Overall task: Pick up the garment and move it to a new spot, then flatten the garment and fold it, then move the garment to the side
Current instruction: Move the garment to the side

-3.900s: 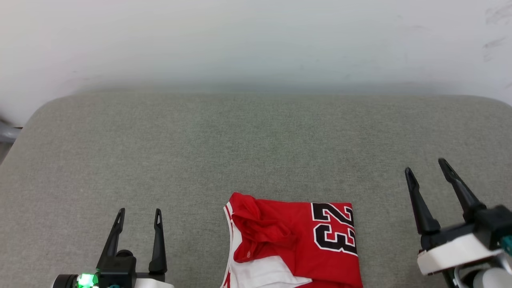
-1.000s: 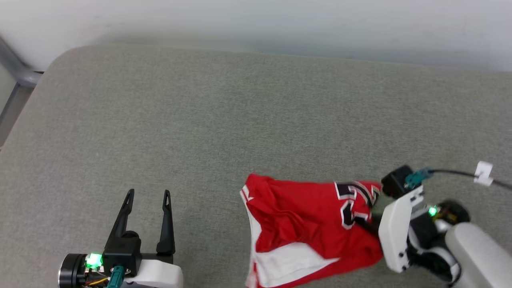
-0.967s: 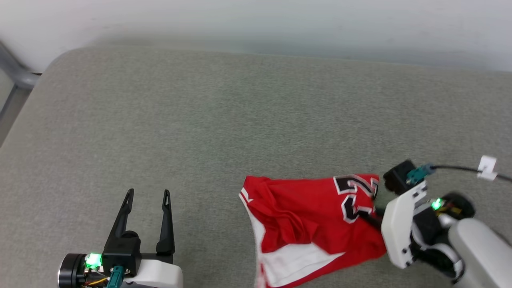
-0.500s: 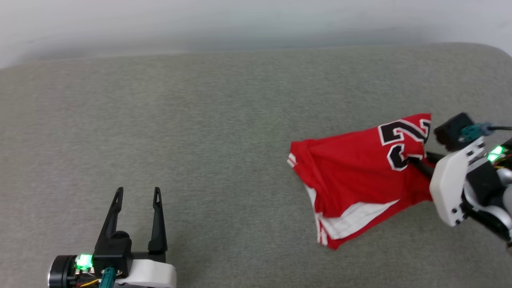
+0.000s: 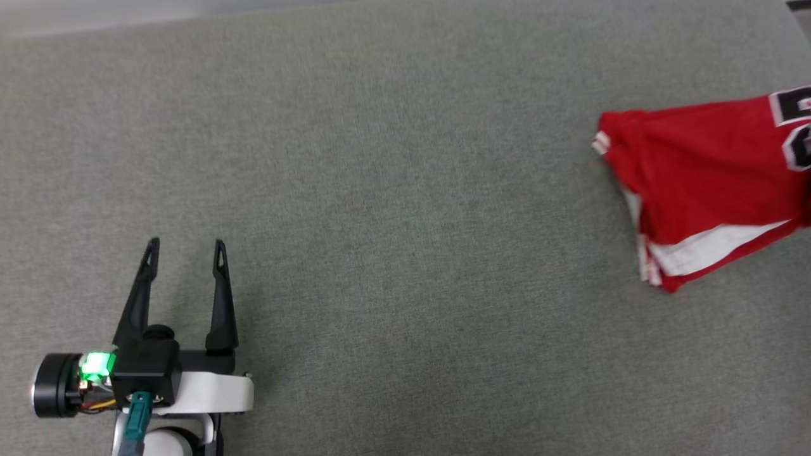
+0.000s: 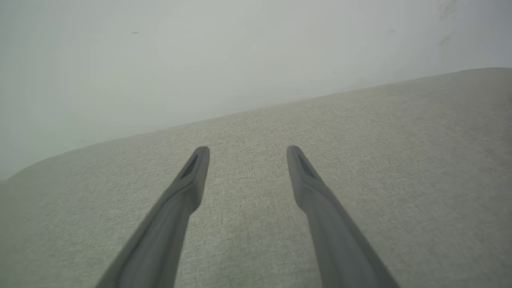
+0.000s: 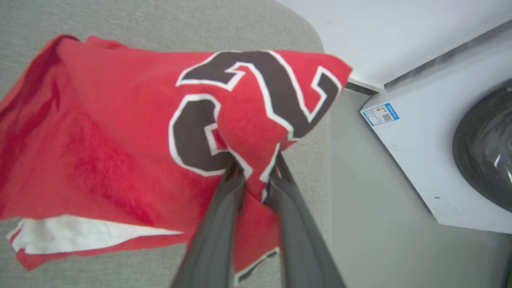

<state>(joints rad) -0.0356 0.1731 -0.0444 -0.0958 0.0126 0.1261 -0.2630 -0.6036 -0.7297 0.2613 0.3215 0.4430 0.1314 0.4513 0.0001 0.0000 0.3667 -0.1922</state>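
Note:
The garment (image 5: 703, 171) is a red jersey with a white sleeve and a dark white-outlined number; it lies mostly on the grey cushion at the head view's right edge. In the right wrist view the garment (image 7: 120, 132) is bunched between my right gripper's (image 7: 256, 170) two dark fingers, which are shut on the fabric just below the number. My left gripper (image 5: 185, 251) stands open at the lower left of the head view, far from the garment, with nothing between its fingers; the left wrist view shows my left gripper (image 6: 248, 152) over bare cushion.
A wide grey fabric cushion (image 5: 380, 221) spreads under everything. Its rounded corner (image 7: 308, 32) lies near the garment, with grey floor (image 7: 368, 192) beyond. A white appliance (image 7: 432, 160) with a dark round door stands at the right. A pale wall (image 6: 200, 60) rises behind the cushion.
The camera has swung, shifting the whole picture. The garment, gripped by my right gripper, has been pulled to the right over the cushion. The left gripper stays open.

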